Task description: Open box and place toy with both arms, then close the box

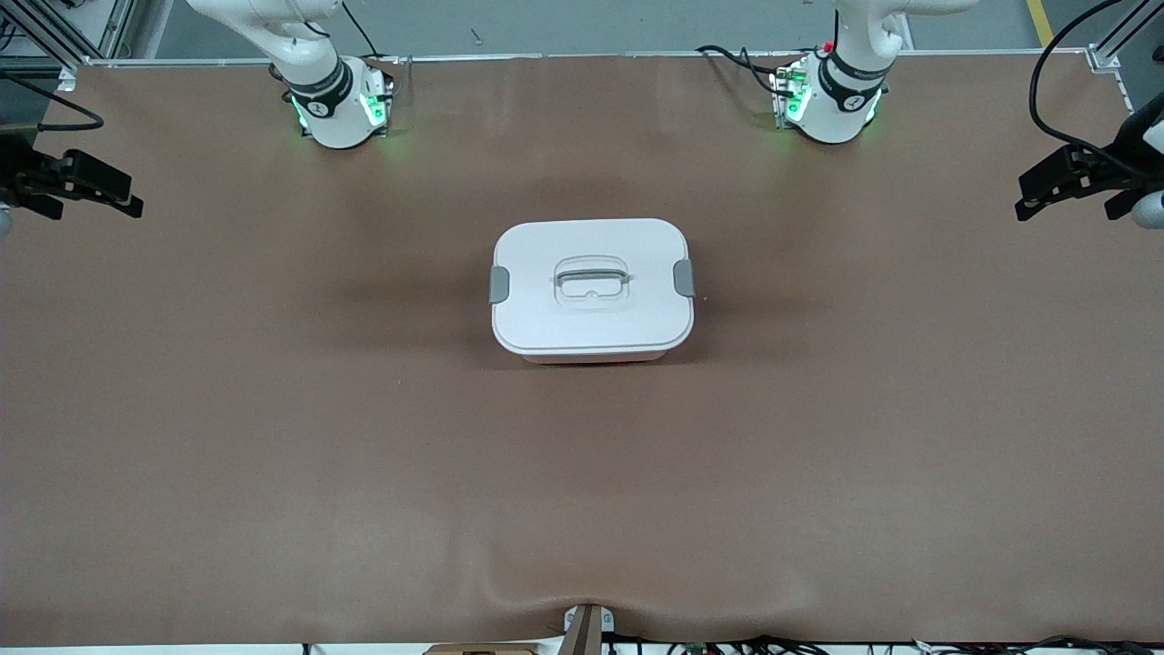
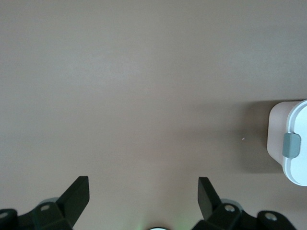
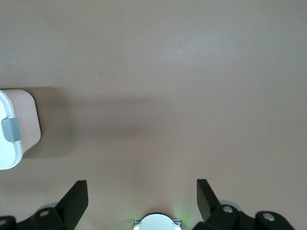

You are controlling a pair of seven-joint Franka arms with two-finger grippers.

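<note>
The box (image 1: pixel 592 289) stands closed in the middle of the table, with its white lid on, a recessed centre handle (image 1: pixel 592 277) and a grey clip (image 1: pixel 499 284) at each end. The toy is not in view. My left gripper (image 1: pixel 1068 205) hangs open and empty over bare table toward the left arm's end, well apart from the box. My right gripper (image 1: pixel 95 209) hangs open and empty toward the right arm's end. The left wrist view shows the open left gripper (image 2: pixel 143 184) and one end of the box (image 2: pixel 293 122). The right wrist view shows the open right gripper (image 3: pixel 142 187) and the box's opposite end (image 3: pixel 26 120).
The brown table mat (image 1: pixel 582 473) runs wide around the box. The two arm bases (image 1: pixel 341 109) (image 1: pixel 832 105) stand along the edge farthest from the front camera. A small bracket (image 1: pixel 587 623) sits at the nearest edge.
</note>
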